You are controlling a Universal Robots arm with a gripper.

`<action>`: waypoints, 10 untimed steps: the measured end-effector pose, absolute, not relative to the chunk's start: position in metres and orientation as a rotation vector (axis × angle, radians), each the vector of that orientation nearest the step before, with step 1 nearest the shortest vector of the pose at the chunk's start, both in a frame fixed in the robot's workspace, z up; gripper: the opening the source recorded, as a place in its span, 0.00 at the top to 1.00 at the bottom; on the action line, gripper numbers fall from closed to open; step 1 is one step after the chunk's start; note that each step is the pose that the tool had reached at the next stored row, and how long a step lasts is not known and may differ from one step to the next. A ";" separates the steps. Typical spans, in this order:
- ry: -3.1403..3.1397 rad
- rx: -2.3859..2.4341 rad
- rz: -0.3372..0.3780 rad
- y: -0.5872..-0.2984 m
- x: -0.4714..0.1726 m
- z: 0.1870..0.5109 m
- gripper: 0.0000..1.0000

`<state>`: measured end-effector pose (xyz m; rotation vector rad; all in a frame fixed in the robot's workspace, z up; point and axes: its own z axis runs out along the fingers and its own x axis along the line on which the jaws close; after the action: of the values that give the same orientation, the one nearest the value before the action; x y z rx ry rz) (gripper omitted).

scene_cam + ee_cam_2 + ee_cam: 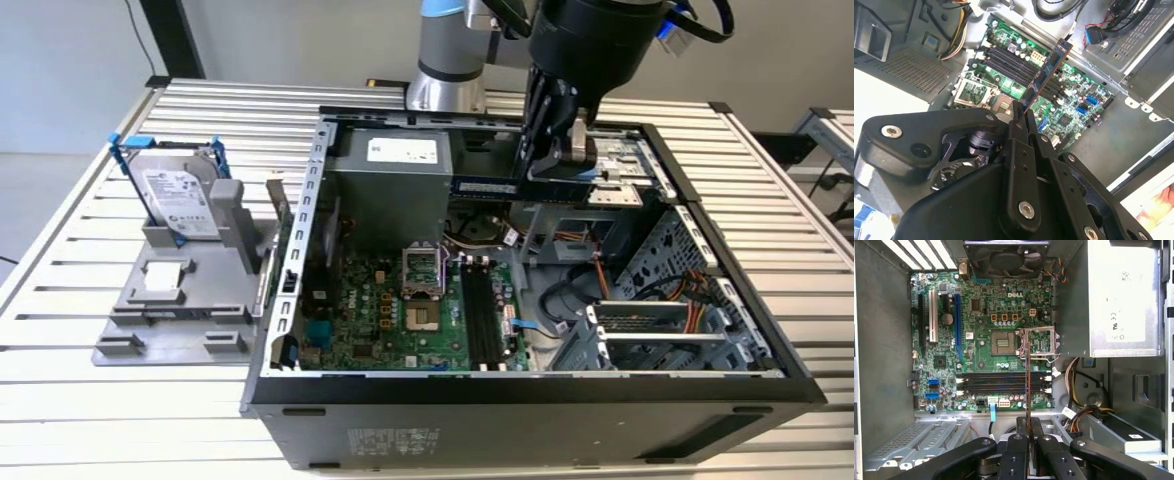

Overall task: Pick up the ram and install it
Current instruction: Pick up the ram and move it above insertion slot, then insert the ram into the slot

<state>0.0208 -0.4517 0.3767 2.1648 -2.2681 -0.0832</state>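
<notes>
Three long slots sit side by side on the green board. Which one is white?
The middle slot in the first wrist view is the white one. It lies between the black slot and the longer blue slot.

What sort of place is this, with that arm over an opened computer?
Probably a robotics lab's assembly test bench: an opened computer case lies on a slatted metal table, a hard drive stands in a grey fixture beside it, and the gripper holds the ram.

A silver-grey tubular arm (447,75) with a pale blue joint ring (445,7) carries a black cylindrical wrist housing (594,35) and black cables (714,20). The matte black linkage jaws bear silver screws (1026,209).
</notes>
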 end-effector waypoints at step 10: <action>-2.373 2.053 -0.083 -0.452 0.021 0.377 1.00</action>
<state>0.0209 -0.4518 0.3768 2.0530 -2.3731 -0.0834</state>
